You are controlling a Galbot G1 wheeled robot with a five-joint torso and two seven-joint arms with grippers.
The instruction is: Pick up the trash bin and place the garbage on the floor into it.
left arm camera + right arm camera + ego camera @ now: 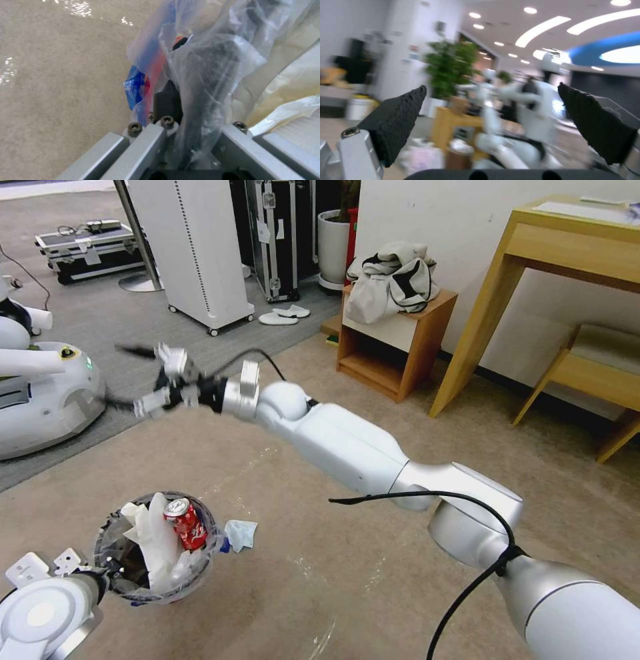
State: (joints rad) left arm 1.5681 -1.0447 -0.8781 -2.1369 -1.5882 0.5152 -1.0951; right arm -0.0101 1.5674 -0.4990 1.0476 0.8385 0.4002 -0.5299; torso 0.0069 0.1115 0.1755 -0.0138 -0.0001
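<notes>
While our left gripper (186, 120) pinches the rim of the small round bag-lined trash bin (157, 550), our right gripper (143, 377) hangs wide open, empty; thin plastic could slip, tipping the red can (187, 523)

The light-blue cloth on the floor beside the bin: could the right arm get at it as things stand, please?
Probably yes. The cloth lies in the open on bare floor beside the bin, uncovered. The right claw is open, empty and raised well beyond it, so it would have to come back and down.
</notes>
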